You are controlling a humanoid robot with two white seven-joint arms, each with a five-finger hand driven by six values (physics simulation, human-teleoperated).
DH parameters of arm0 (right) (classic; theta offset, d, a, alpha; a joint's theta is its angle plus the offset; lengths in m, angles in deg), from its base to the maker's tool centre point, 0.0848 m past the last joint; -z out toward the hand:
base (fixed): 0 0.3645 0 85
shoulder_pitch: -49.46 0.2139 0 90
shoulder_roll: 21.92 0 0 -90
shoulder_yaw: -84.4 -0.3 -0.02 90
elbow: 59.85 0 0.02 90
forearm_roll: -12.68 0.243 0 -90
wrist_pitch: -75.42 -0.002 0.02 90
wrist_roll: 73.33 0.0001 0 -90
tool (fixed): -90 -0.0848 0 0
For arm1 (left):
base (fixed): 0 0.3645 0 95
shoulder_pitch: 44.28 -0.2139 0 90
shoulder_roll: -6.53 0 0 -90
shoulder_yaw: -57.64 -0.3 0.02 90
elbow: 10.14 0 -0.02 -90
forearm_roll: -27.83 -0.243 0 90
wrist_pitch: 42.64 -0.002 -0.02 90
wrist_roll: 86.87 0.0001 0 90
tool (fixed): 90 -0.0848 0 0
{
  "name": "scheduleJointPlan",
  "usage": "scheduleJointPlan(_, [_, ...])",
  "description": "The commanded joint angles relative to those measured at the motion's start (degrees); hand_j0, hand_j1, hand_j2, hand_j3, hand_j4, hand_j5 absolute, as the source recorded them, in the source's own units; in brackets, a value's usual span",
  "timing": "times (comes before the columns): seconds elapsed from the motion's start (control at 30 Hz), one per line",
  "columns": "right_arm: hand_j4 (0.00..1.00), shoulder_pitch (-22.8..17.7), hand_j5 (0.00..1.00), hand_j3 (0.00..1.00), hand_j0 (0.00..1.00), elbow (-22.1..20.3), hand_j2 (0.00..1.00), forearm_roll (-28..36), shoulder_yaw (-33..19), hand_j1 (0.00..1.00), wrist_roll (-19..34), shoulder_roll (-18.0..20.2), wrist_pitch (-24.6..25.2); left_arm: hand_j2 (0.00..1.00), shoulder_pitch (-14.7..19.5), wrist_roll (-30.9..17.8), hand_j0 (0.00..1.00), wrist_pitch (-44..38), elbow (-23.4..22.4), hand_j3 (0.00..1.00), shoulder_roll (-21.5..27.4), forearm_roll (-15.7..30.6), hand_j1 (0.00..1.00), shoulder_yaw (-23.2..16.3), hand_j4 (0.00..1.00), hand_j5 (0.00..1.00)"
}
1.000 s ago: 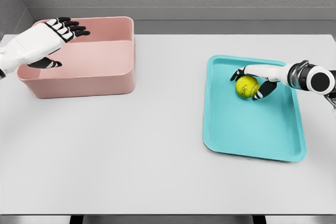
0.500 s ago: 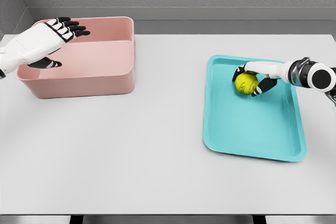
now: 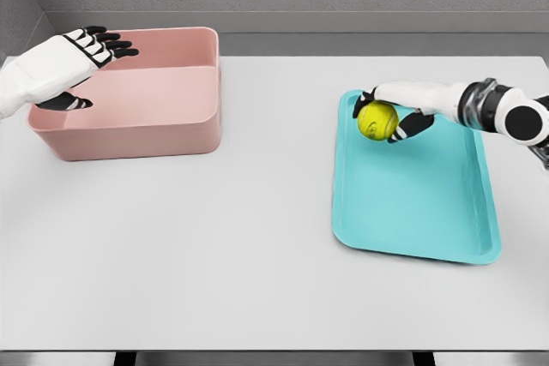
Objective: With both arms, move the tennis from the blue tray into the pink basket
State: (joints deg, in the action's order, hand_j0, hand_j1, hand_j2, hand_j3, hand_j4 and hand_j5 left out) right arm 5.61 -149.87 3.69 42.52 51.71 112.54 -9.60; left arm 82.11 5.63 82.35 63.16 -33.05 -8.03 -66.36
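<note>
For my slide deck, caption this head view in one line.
Right hand grips the tennis ball above the blue tray; left hand hovers open over the pink basket.

Smooth matt plastic pink basket [image 3: 129, 117] and blue tray [image 3: 420, 203]; fuzzy tennis ball [image 3: 377, 120].

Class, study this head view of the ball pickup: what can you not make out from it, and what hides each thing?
- Far side of the tennis ball: covered by the right hand.
- Whether the ball clears the blue tray: a single view cannot settle it.
- Left hand forearm: cut off by the left edge.
- Pink basket floor under that hand: hidden by it.
</note>
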Motion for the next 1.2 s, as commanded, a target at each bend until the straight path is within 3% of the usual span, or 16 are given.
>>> scheduleJointPlan(0.0, [0.57,0.0,0.57,0.57,0.57,-3.49,0.57,0.11,-0.13,0.57,-0.04,-0.07,-0.23,1.0,0.09,0.05,1.0,0.01,0.0,1.0,0.11,0.44,1.0,0.07,1.0,1.0])
scheduleJointPlan(0.23, [0.57,-0.18,0.57,0.57,0.57,-10.44,0.57,0.2,-0.04,0.57,-0.04,-0.51,-0.41,1.0,0.0,0.05,1.0,0.01,0.09,1.0,0.9,0.62,1.0,0.07,1.0,1.0])
scheduleJointPlan(0.47, [0.57,0.09,0.57,0.57,0.57,-10.44,0.57,0.29,1.01,0.57,-0.04,-4.38,-0.76,1.0,0.09,0.05,1.0,0.01,0.26,1.0,0.9,0.62,1.0,0.33,1.0,1.0])
scheduleJointPlan(0.83, [0.57,2.11,0.57,0.57,0.57,-10.44,0.57,0.2,7.6,0.57,-0.04,-13.52,-0.49,1.0,0.0,0.05,1.0,0.01,0.35,1.0,0.9,0.62,1.0,0.16,1.0,1.0])
scheduleJointPlan(1.17, [0.57,4.75,0.57,0.57,0.57,-9.12,0.57,-0.06,10.42,0.57,-0.04,-18.44,2.85,1.0,-0.09,0.05,1.0,0.01,0.53,1.0,0.9,0.62,1.0,0.16,1.0,1.0])
